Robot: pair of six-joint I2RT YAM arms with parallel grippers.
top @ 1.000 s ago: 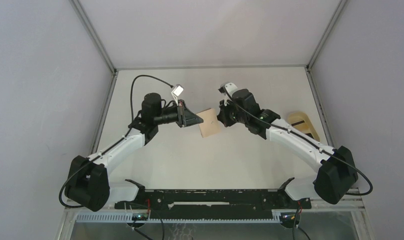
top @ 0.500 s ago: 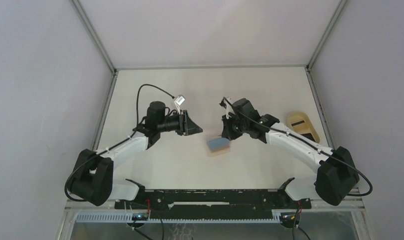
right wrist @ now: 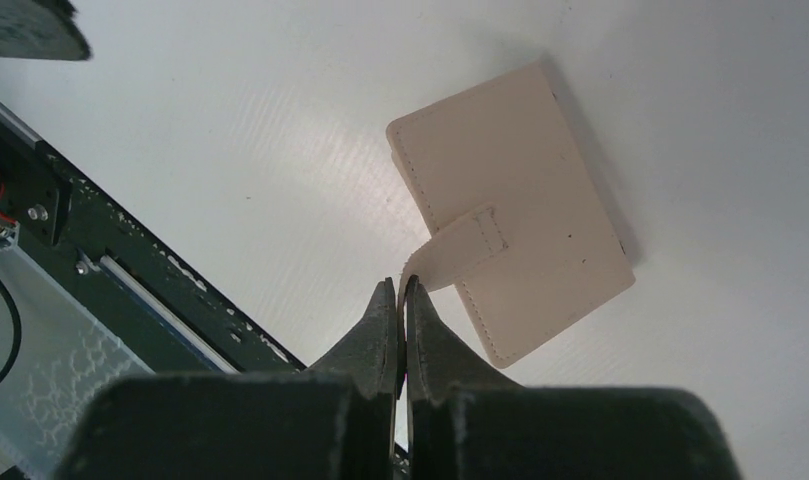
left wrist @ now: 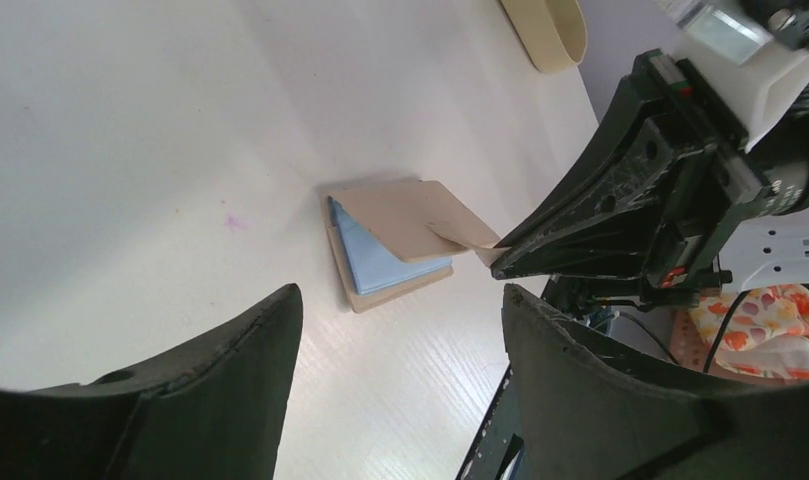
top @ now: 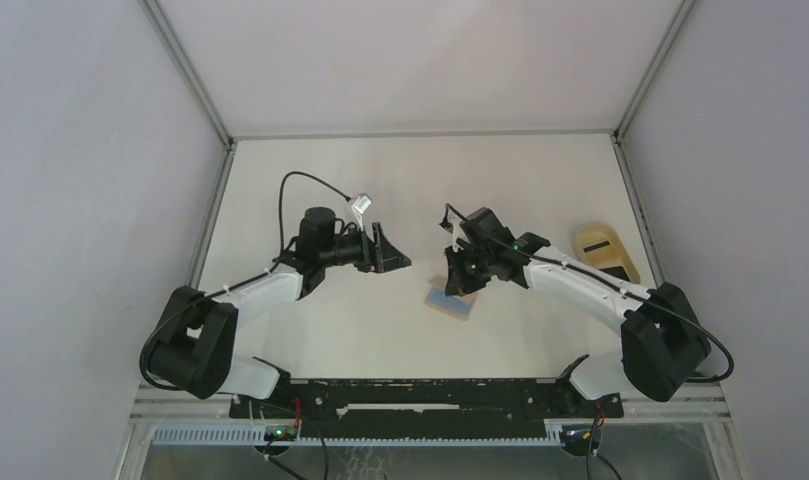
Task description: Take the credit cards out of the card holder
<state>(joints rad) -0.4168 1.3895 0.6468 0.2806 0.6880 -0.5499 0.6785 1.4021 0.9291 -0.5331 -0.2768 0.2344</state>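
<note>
White surface (top: pixel 540 180) inside grey walls, tan tray (top: pixel 605 250) off at 3 o'clock near the edge. The card holder (top: pixel 454 306) lies near the middle, a bit toward 5 o'clock.

My right end effector (right wrist: pixel 400 292) is clamped shut on the strap tab (right wrist: pixel 455 250). It pulls the flap (left wrist: pixel 410 212) up at a tilt while the back of the holder lies flat on the surface. The blue card (left wrist: pixel 380 262) shows under the raised flap, partly covered. I can't see the black card in any view, so it may be under the blue one.

My left end effector (left wrist: pixel 398 305) hangs with jaws spread wide and nothing between them. It sits at 10 o'clock of the holder, apart from it and pointing at it.

Risks:
- My pinch is only on the thin tip of the tab. If it slips, the flap drops back over the card.
- If I pull the tab higher, the whole holder probably lifts or drags, since nothing pins its base.
- The gap under the flap is low. My left fingers could hit the flap edge or shove the holder toward 4 o'clock instead of reaching the card.
- The card lies flat and thin in its pocket. A jaw may skate over it or catch the pocket wall too.
- The two end effectors will work close together, so a left approach from 10 o'clock could bump the right fingertips.
- Two cards could come out stuck together.
</note>
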